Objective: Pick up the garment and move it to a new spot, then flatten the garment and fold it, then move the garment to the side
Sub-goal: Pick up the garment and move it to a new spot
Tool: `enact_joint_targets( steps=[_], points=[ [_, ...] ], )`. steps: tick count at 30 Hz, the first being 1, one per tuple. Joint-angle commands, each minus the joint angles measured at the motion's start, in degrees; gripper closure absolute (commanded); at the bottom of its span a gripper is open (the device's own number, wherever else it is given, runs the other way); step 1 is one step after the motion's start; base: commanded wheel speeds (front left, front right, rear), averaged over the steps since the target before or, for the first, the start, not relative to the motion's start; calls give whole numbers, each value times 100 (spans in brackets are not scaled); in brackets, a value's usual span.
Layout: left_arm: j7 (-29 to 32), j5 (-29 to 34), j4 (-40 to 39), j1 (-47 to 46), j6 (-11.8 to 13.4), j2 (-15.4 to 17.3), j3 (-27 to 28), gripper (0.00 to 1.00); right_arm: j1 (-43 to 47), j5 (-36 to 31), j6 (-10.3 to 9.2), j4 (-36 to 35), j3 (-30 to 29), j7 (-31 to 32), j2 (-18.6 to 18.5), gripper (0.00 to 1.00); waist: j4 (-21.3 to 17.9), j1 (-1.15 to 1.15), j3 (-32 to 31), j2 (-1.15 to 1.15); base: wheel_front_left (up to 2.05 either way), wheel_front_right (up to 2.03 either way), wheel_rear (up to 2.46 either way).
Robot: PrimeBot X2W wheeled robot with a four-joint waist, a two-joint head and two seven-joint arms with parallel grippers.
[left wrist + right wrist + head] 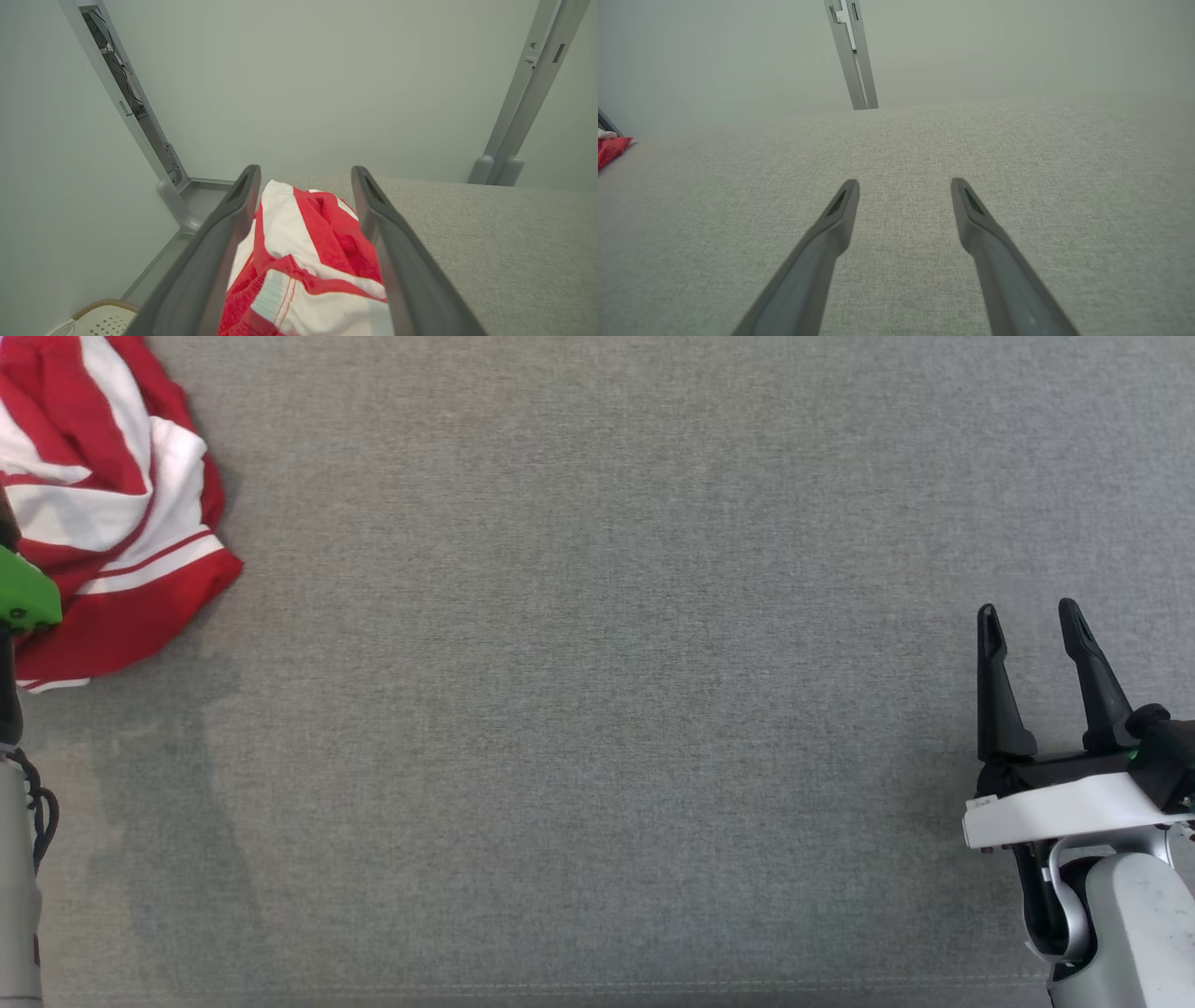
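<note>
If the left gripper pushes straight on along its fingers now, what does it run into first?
Most likely the crumpled red-and-white striped garment: the left gripper is open with the cloth bunched between and ahead of its dark fingers, on the grey fabric-covered table. Whether it already touches, I cannot tell.

No readable text or labels anywhere
</note>
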Motion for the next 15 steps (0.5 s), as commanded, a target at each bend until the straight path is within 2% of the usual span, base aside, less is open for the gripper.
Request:
enact_joint_targets(
  steps=[1,8,12,15],
  points=[
    [98,-69,127,-53,-35,87,0,0,-56,-20,3,-37,-21,-20,11,0,-350,0,324,0,0,0,0],
    [791,-283,774,111,19,152,50,0,18,-53,3,-16,-35,-20,4,0,-308,0,222,0,0,0,0],
    [1168,-410,1061,181,-42,64,-14,0,-15,-67,3,-2,-8,-20,7,0,-294,0,162,0,0,0,0],
    [1532,-435,1349,239,22,54,-62,0,20,-62,3,24,36,-20,15,0,-317,0,109,0,0,0,0]
  ],
)
